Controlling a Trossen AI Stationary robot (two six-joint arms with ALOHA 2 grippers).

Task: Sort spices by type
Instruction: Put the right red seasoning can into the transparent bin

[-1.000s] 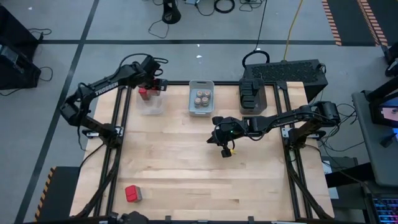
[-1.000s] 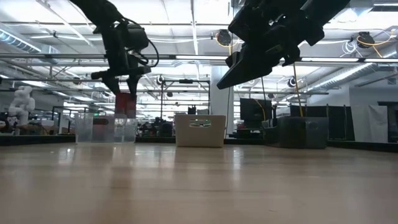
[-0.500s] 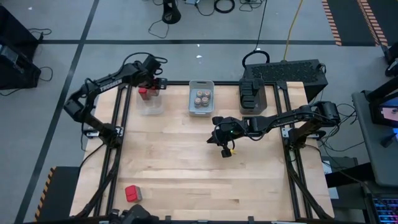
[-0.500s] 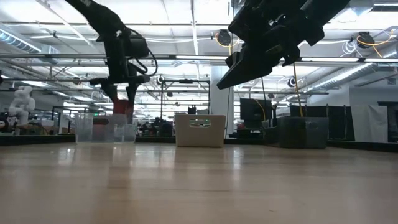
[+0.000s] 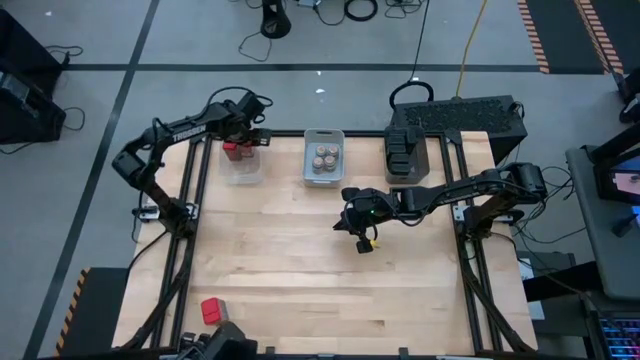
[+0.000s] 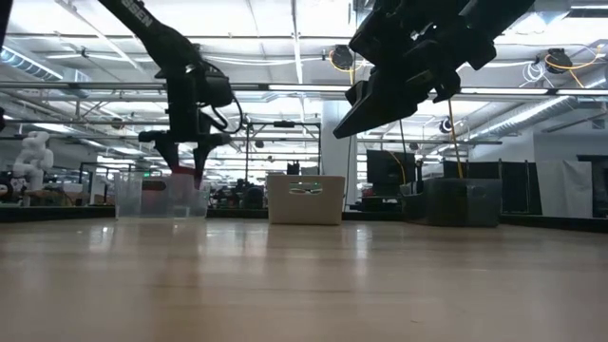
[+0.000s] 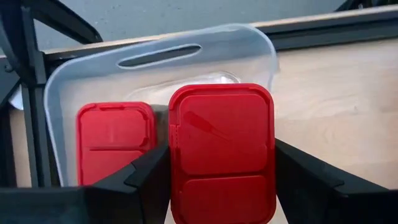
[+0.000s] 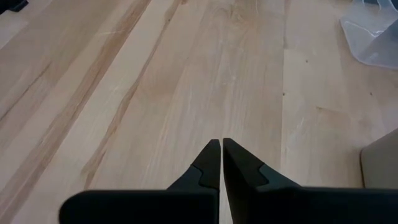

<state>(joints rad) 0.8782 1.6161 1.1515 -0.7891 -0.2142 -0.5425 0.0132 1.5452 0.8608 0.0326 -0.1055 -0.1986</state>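
My left gripper [image 7: 221,150] is shut on a red boxy spice block [image 7: 222,134] over the clear bin [image 7: 163,57] at the table's far left. A second red block [image 7: 115,140] lies inside that bin. In the low view my left gripper [image 6: 186,167] stands at the height of the clear bin's rim [image 6: 161,195]. Another red block [image 5: 212,311] lies on the table near the front left corner. My right gripper [image 5: 362,243] hangs shut and empty above the middle of the table. My left gripper pinches the red block by its two long sides [image 7: 177,163], one finger [image 7: 146,180] on each. The fingers come from above, pointing steeply down. The block is held over the clear bin, beside the red block inside it; whether it touches the bin floor does not show.
A grey bin [image 5: 323,157] with several round brownish-topped jars stands at the far middle. A dark bin [image 5: 405,155] stands at the far right. Bare wooden tabletop [image 5: 300,250] spreads across the centre and near side.
My left gripper has gone down toward the clear bin with the red block still between its fingers; in the low view its tips have sunk from above the bin to the rim. My right gripper has kept still.
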